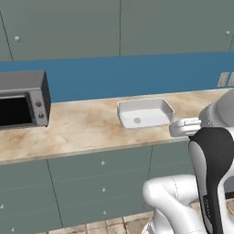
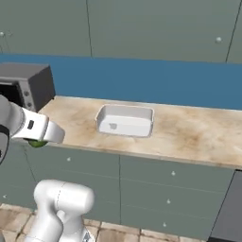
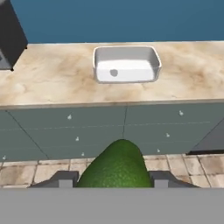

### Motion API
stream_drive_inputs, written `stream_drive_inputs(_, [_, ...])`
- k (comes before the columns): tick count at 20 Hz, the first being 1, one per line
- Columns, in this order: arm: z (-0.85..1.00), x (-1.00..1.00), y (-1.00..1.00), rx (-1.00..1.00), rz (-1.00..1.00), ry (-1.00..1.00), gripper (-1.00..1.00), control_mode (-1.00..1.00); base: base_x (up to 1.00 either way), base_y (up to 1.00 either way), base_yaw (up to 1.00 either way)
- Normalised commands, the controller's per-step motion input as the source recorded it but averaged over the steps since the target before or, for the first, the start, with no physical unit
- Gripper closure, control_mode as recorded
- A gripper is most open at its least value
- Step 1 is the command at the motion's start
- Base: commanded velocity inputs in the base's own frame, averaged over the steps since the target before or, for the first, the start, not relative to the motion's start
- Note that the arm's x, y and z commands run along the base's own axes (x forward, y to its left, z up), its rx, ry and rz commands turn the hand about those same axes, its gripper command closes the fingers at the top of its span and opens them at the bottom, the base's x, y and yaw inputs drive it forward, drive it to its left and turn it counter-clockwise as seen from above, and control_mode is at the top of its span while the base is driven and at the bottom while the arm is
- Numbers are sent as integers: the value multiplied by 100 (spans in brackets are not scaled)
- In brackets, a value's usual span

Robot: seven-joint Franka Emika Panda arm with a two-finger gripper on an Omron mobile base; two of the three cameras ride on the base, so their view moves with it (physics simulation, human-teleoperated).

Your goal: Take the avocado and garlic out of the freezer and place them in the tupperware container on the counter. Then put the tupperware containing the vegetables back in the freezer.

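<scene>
The gripper (image 3: 113, 180) is closed on the avocado (image 3: 114, 168). In the hand view the dark green avocado sits at 6 o'clock, squeezed between the two dark finger tips, one on each side of it. The hand looks forward and a little down at the counter (image 3: 52, 78) and the grey-green cabinet fronts (image 3: 87, 131) under it.

In the right base view the white arm reaches out flat from 9 o'clock, and a bit of the green avocado (image 2: 38, 143) peeks out under the hand. The hand is in front of the counter edge, not over the counter top. In the left base view the hand (image 1: 185, 128) shows at 3 o'clock, pointing toward 9 o'clock, just in front of the counter edge (image 1: 91, 151).

The tupperware container (image 3: 127, 64) is a white tub on the counter, at 12 o'clock in the hand view. It sits flat near the blue wall (image 3: 122, 19). A small pale grey lump, the garlic (image 3: 113, 73), lies inside it on the bottom. The avocado is well apart from the tub.

A grey toaster oven (image 1: 23, 100) stands on the counter at 9 o'clock in the left base view.
</scene>
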Motion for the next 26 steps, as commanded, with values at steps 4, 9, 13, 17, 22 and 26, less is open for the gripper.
stream_drive_inputs(4, [0,0,0,0,0,0,100,100,91,-93,0])
stream_drive_inputs(9, [0,0,0,0,0,0,100,100,88,-40,0])
stream_drive_inputs(13, [-36,52,1,2,0,15,100,-100,0,0,0])
stream_drive_inputs(17, [-54,88,6,2,0,21,100,-100,0,0,0])
stream_drive_inputs(22, [-72,74,8,0,0,7,100,-100,0,0,0])
stream_drive_inputs(26, [-83,51,10,0,0,-7,100,-100,0,0,0])
